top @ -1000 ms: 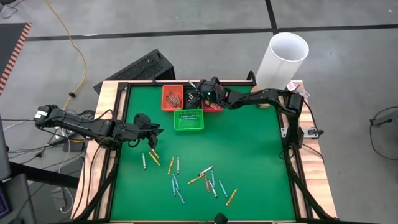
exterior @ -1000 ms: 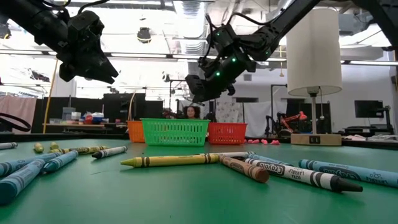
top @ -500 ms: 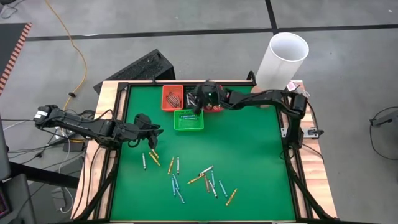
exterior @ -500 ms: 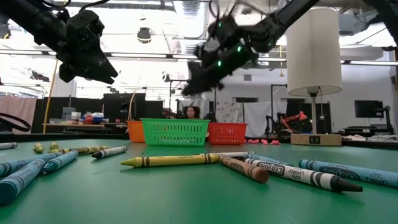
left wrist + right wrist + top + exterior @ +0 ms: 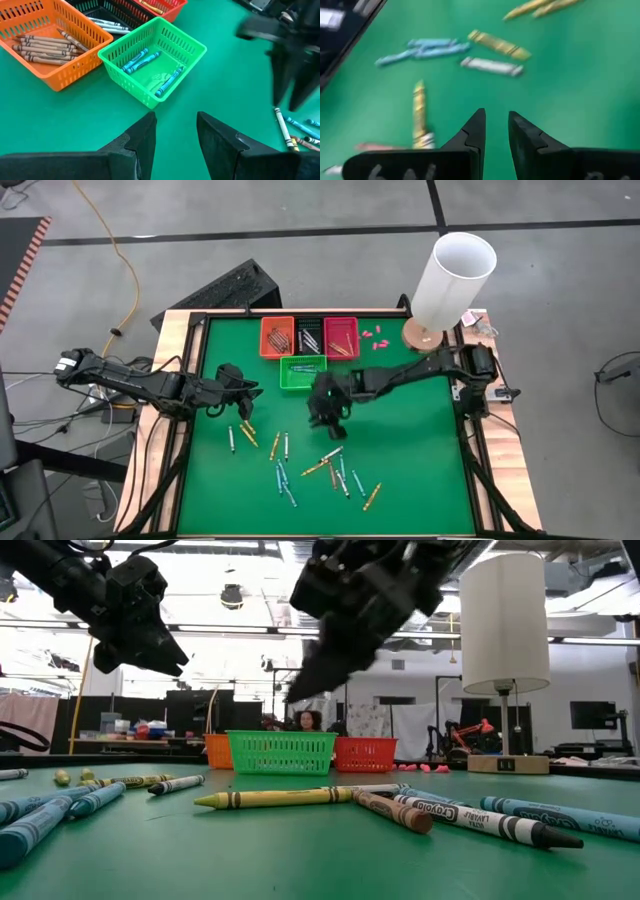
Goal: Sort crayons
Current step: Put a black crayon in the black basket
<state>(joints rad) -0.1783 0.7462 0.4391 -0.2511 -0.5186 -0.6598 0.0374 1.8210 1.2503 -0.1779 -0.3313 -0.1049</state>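
Note:
Several loose crayons (image 5: 320, 465) in yellow, blue, white and reddish colours lie flat on the green mat in the near half of the table. They also show in the low view (image 5: 280, 798). My right gripper (image 5: 325, 418) hovers above the mat just on the far side of them, fingers slightly open and empty. Its wrist view (image 5: 495, 127) shows yellow, white and blue crayons (image 5: 491, 66) ahead. My left gripper (image 5: 243, 383) hangs open and empty over the left of the mat, near the green basket (image 5: 155, 65), which holds blue crayons.
An orange basket (image 5: 277, 336), a black one (image 5: 310, 335) and a red one (image 5: 341, 337) stand in a row at the far edge, with the green basket (image 5: 303, 371) in front of them. A white cylinder (image 5: 452, 275) stands at the far right. Tiny pink bits (image 5: 372, 333) lie beside the red basket.
My right gripper has gone from above the row of baskets at the far edge toward the near edge, past the green basket, and now stands over the middle of the mat by the loose crayons.

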